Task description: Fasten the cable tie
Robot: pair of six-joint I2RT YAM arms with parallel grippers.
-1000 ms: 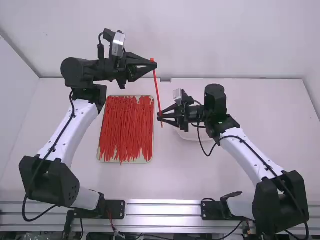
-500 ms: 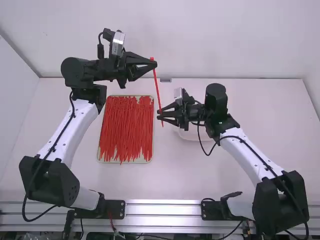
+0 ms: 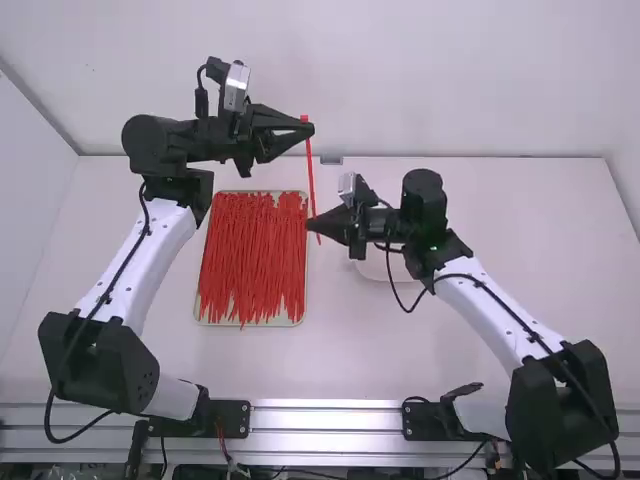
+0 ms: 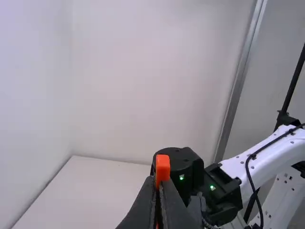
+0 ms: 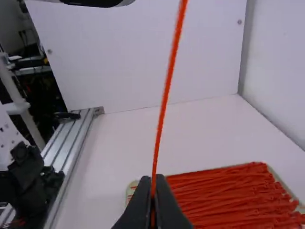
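On the white table a tray holds a flat pile of red cable ties. Above its far right corner one cable tie stands nearly upright, head uppermost. The left pincer clamps the head and the right pincer grips the lower tail.

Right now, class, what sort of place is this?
Likely a robotics lab bench: two arms on a metal rail, both gripping one tie, a white walled table, a tray of red ties.
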